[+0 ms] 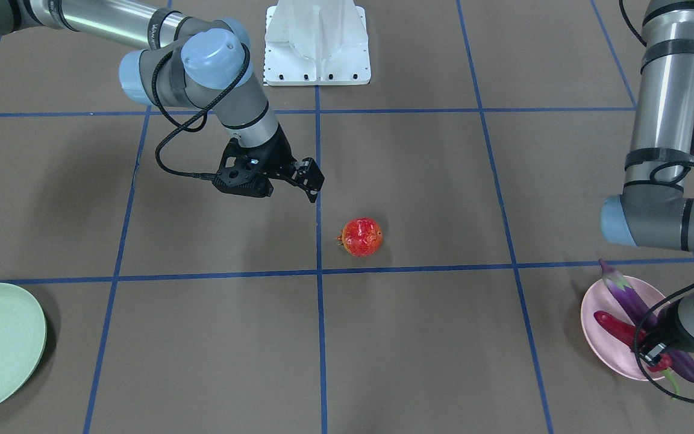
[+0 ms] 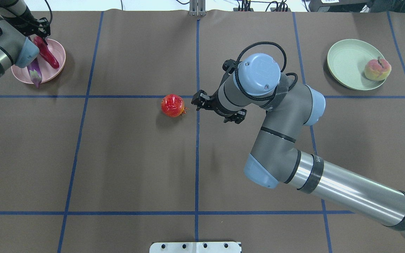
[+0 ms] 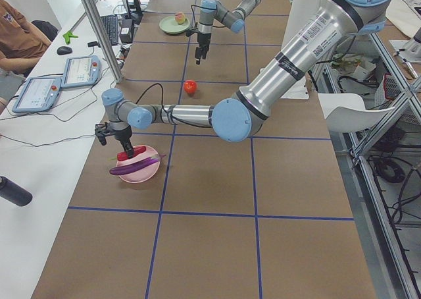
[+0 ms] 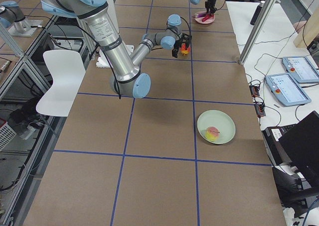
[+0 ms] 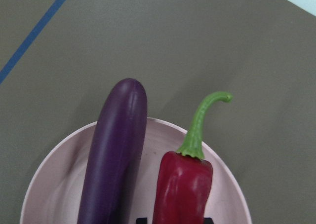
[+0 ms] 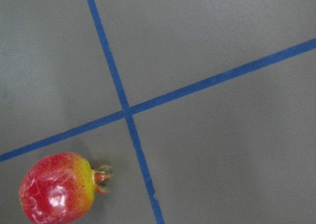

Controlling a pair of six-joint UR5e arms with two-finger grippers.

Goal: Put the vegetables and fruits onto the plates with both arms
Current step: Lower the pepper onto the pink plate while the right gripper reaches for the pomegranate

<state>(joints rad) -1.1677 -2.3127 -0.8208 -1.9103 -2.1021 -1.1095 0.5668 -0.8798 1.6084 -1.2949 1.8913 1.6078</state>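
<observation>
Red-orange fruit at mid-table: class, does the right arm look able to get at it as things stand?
Probably yes. The right gripper hovers close beside the red-orange fruit, and nothing lies between them or on top of it.

We see a table point(image 2: 118, 158) under a brown cover, gridded with blue tape point(image 2: 197, 158). At the left of the exterior left view, a white bench point(image 3: 33, 200) holds two pendants point(image 3: 82, 70). A white chair point(image 4: 60, 76) stands at the left of the exterior right view.
</observation>
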